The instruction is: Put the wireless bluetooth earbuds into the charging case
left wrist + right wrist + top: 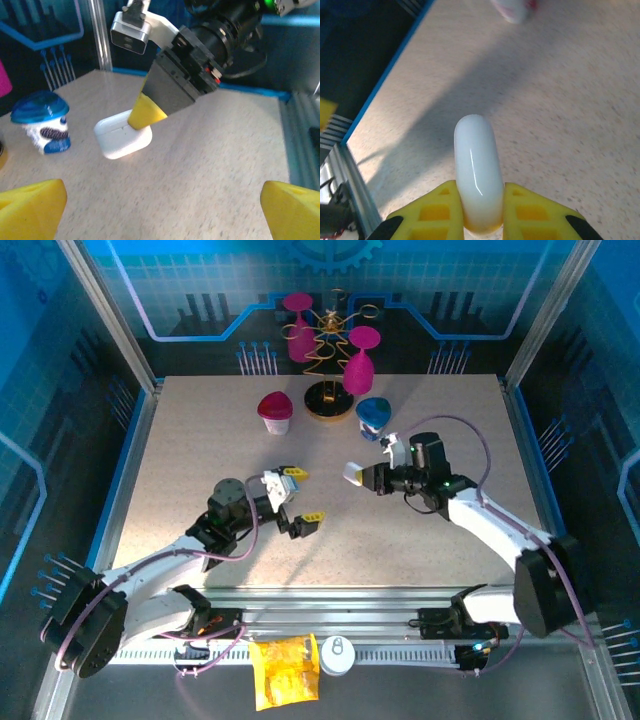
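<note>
Two things matter: with our right end effector (pixel 479 200) clamped on the white charging case (pixel 475 150) mid-bench (pixel 225 160), we steady it squarely and bring our wide-open, empty left end effector (pixel 162 205) in gently.

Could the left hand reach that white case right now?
Probably, but not cleanly: the left hand is open and faces the white case across the table, yet the right hand is shut on it.

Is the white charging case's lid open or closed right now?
Closed: the charging case shows only a thin seam, lid flush, clamped in the right claw.
</note>
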`<state>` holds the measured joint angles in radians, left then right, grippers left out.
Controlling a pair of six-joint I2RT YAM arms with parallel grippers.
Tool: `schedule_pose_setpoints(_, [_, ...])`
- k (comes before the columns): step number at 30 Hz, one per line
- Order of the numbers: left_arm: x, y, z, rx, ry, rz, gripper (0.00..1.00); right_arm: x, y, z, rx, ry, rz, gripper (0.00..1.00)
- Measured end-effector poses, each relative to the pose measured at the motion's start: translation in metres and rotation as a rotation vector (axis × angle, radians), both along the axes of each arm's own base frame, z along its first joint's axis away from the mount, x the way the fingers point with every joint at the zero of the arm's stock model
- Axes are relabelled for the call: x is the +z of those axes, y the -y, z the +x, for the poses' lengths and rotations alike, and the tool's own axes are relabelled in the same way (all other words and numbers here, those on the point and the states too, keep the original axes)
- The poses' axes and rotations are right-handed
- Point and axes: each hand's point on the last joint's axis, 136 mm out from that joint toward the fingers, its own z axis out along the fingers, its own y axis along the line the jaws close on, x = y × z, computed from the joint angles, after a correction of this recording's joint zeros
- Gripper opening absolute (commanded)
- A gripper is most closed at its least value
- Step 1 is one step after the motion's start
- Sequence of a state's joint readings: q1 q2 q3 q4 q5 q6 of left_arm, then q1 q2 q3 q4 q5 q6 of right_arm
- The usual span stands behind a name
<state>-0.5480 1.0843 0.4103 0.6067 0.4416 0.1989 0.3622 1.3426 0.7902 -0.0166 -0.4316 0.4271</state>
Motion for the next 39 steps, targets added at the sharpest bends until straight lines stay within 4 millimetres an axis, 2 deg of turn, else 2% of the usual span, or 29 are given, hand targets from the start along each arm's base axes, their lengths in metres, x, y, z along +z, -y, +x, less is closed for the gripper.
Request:
schedule_pose_setpoints(5, [-0.032, -0.004, 0.0, 0.033, -0.023, 0.134, 0.99, -0.062, 0.002, 0.013, -0.101, -0.218, 0.005, 0.13])
schedule_pose_setpoints(10, [-0.048, -0.006, -0.001, 0.033, -0.04, 0.198, 0.99, -0.113, -0.002, 0.019, -0.155, -0.369, 0.021, 0.14])
schedule_pose_setpoints(13, [-0.052, -0.007, -0.002, 0.032, -0.047, 0.213, 0.99, -0.117, -0.007, 0.026, -0.162, -0.377, 0.059, 0.19])
schedule_pose_setpoints(15, [-0.054, -0.008, -0.003, 0.032, -0.052, 0.218, 0.99, -0.117, -0.008, 0.029, -0.173, -0.378, 0.072, 0.27])
schedule_pose_setpoints(18, [-0.055, -0.008, -0.002, 0.039, -0.056, 0.221, 0.99, -0.117, -0.006, 0.031, -0.188, -0.376, 0.078, 0.5])
schedule_pose_setpoints(21, [-0.056, -0.012, 0.004, 0.078, -0.063, 0.223, 0.99, -0.117, -0.001, 0.032, -0.207, -0.365, 0.062, 0.68])
schedule_pose_setpoints(25, [-0.056, -0.031, 0.025, 0.217, -0.09, 0.219, 0.99, -0.099, 0.011, 0.032, -0.222, -0.286, 0.016, 0.87])
schedule_pose_setpoints(28, [-0.057, -0.057, 0.045, 0.373, -0.099, 0.228, 0.99, -0.063, 0.023, 0.036, -0.235, -0.137, -0.034, 0.99])
schedule_pose_setpoints(32, [-0.049, -0.099, 0.069, 0.59, -0.089, 0.226, 0.99, -0.009, 0.053, 0.044, -0.297, 0.112, -0.148, 1.0])
schedule_pose_setpoints(34, [-0.047, -0.123, 0.078, 0.694, -0.085, 0.212, 0.99, 0.01, 0.073, 0.048, -0.343, 0.222, -0.23, 1.0])
schedule_pose_setpoints(36, [-0.051, -0.148, 0.084, 0.79, -0.092, 0.205, 0.99, 0.019, 0.097, 0.053, -0.393, 0.301, -0.319, 1.0])
schedule_pose_setpoints(39, [-0.066, -0.178, 0.089, 0.89, -0.128, 0.204, 0.99, 0.011, 0.133, 0.056, -0.461, 0.359, -0.448, 1.0])
